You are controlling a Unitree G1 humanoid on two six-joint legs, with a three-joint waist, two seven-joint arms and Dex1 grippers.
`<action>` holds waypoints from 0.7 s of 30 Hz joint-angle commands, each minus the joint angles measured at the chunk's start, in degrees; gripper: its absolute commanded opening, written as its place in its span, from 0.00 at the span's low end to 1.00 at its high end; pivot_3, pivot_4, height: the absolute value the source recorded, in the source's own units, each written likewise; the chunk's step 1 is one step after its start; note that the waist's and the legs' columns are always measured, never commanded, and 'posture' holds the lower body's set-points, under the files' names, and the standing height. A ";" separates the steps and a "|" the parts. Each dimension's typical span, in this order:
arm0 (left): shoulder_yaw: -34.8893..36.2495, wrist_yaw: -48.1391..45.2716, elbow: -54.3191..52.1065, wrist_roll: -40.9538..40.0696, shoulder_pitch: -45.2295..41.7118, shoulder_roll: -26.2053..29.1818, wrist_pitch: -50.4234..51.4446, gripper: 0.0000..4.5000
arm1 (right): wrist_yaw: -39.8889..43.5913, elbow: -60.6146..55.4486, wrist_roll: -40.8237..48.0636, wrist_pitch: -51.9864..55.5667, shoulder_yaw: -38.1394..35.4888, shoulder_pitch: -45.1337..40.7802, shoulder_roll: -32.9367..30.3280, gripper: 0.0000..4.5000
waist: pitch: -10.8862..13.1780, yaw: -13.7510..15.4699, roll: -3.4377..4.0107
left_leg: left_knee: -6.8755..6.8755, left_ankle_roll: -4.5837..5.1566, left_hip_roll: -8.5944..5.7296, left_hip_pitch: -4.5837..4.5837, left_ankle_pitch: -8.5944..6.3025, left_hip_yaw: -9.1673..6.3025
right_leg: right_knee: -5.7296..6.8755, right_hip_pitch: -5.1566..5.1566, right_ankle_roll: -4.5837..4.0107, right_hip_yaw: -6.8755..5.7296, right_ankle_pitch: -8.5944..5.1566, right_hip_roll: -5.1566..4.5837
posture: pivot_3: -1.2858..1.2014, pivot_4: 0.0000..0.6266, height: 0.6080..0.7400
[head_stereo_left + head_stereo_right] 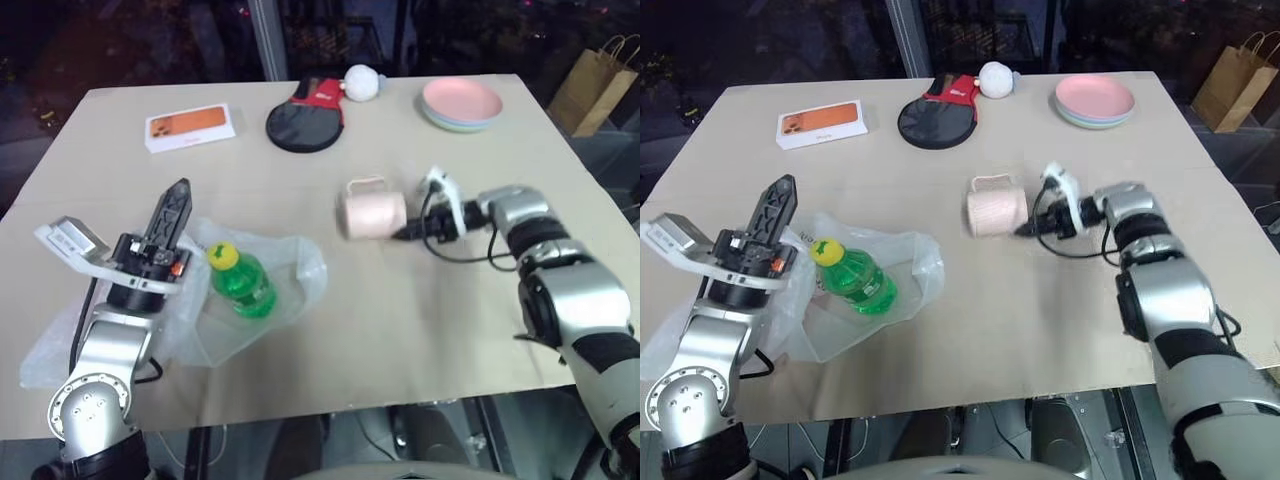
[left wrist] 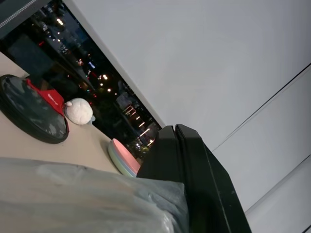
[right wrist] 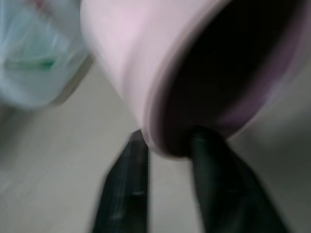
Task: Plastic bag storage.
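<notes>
While the right gripper (image 3: 167, 145) pinches the rim of the pink mug (image 1: 373, 212), one finger inside | left gripper (image 1: 172, 212) closed, raised over the plastic bag (image 1: 290, 262), near left | judgement: squeeze firmly, lift without tilting.

No text, brand, number or sign is legible in any view. The white box (image 1: 191, 127) carries an orange printed picture without readable lettering; the green bottle (image 1: 243, 284) shows no label that can be read.
</notes>
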 commanded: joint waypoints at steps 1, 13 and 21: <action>0.37 -0.89 -0.22 -0.22 -0.67 1.05 0.27 0.00 | 2.52 -5.10 2.26 3.64 -0.48 -0.95 -0.87 0.01 | -0.07 0.02 -0.12 | 0.00 0.00 0.01 0.01 0.00 -0.03 | -0.01 0.01 0.00 -0.02 0.00 0.01 | 0.52 0.24 1.00; 3.63 0.15 1.16 -3.62 -6.50 5.19 0.66 0.00 | -6.87 -68.80 26.62 41.75 1.84 11.72 5.64 0.01 | -0.04 1.09 -0.10 | 0.02 0.00 0.05 -0.48 0.00 -0.33 | -0.03 -0.35 -0.01 -0.30 -0.01 0.03 | 0.52 0.24 1.00; 9.78 5.20 -2.01 -16.11 -8.94 10.62 1.12 0.00 | -20.10 -78.34 26.53 40.42 12.30 15.21 10.64 0.01 | -0.06 0.94 -0.15 | 0.26 -0.02 -0.05 -0.78 0.01 -0.53 | 0.04 -0.52 0.01 -0.52 0.01 -0.09 | 0.52 0.24 1.00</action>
